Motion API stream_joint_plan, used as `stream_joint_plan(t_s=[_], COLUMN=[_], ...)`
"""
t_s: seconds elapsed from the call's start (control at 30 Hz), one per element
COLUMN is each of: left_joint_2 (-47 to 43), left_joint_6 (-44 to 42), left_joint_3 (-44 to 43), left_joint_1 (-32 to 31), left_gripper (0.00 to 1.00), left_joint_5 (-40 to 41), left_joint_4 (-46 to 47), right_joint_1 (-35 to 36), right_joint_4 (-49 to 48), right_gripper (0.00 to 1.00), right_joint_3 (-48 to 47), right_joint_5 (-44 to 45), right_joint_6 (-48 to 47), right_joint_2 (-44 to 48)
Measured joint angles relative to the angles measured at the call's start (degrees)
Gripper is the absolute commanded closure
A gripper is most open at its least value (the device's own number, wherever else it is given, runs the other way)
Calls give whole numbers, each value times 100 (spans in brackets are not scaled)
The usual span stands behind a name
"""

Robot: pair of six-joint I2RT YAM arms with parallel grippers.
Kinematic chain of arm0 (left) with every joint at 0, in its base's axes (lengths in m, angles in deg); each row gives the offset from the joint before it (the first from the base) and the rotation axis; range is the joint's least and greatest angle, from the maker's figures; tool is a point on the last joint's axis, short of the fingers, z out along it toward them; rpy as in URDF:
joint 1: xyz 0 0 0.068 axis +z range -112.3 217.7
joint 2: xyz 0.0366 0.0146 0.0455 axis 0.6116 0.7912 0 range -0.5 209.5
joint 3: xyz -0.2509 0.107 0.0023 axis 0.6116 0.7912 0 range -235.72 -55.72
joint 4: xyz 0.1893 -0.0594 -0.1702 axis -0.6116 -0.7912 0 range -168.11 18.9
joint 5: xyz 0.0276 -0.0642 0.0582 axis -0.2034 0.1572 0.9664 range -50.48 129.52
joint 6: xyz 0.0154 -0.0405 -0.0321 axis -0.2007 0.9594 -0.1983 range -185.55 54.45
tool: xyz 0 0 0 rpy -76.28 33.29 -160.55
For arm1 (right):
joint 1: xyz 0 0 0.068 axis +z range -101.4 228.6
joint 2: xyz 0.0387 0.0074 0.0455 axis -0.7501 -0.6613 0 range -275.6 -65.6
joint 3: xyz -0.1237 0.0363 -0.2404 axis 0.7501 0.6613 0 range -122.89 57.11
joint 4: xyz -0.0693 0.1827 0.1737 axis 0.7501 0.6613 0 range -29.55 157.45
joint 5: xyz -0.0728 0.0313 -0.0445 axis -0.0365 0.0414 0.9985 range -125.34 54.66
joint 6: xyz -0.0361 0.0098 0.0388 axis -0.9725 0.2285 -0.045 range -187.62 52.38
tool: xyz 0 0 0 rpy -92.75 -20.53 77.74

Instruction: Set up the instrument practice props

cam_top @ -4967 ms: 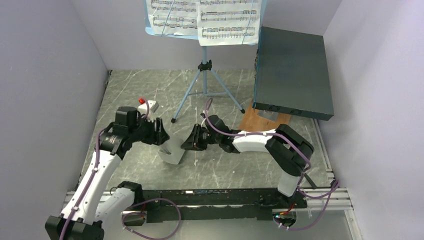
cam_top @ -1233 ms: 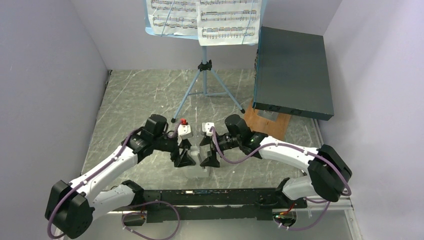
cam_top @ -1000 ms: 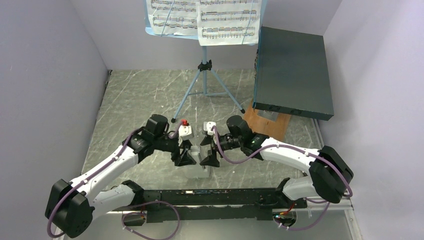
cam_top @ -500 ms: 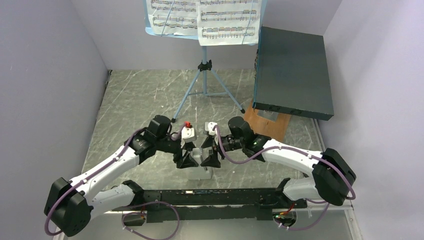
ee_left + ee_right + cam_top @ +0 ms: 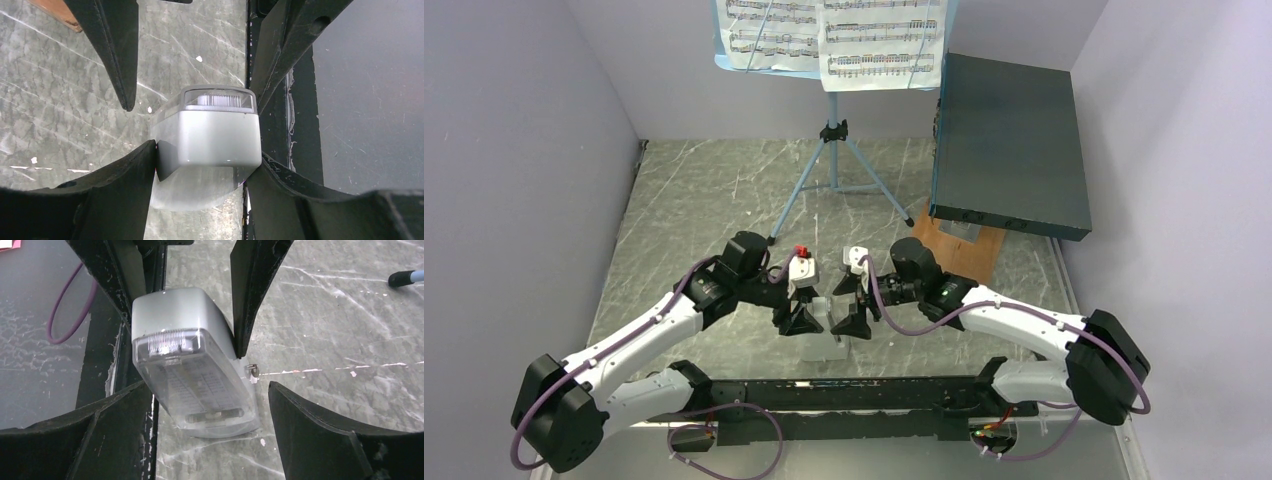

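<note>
Grey marbled table [image 5: 704, 190]. A big dark box [image 5: 1009, 140] sits back right on a wooden board [image 5: 944, 245].

Music stand [image 5: 833, 132]: light blue, tripod legs spread, upright at back centre, well apart from both arms. The sheet pages [image 5: 879, 35] are white, two side by side on the stand's desk. They carry printed staves, and no title or words are readable.

Metronome [image 5: 827, 340]: small grey-white pyramid with rounded edges and a clear front cover. There is a ridged part behind the cover at the top. The scale print below it is too fine to read. It sits at front centre, just beside the black base rail [image 5: 874, 392] and between the two grippers. It is upright.

Both arms are low with elbows out, and the wrists meet nose to nose over the metronome.

Left gripper [image 5: 206, 150]: partly closed, both fingers pressed on the metronome's sides, so it is gripped.

Right gripper [image 5: 207, 385]: spread wide and straddling the metronome. One finger is at its side and the other stands clear.
</note>
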Motion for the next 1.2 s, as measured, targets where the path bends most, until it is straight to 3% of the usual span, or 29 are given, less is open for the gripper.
stream_joint_plan(t_s=[0.2,0.33,0.57,0.7,0.8,0.93,1.2], left_joint_2=[-11,-11,-11,-50,-118,-214,-396], left_joint_6=[-44,-85,-140,-177,-210,-245,-256], left_joint_3=[0,-11,-37,-46,-66,-63,-63], left_joint_1=[-9,-11,-20,-20,-20,-61,-116], left_gripper=[67,73,86,100,100,100,100], left_joint_5=[9,7,26,76,173,264,396], left_joint_4=[-4,-35,-105,-162,-212,-286,-358], right_joint_1=[0,0,0,4,2,28,68], right_joint_4=[9,-22,-79,-203,-527,-1056,-2267], right_gripper=[6,13,32,53,68,100,100], right_joint_3=[127,127,127,166,334,632,1294], right_joint_5=[-17,-44,-103,-170,-127,-66,184], right_joint_6=[4,4,50,116,190,457,1097], right_joint_2=[57,42,-96,-96,-26,63,323])
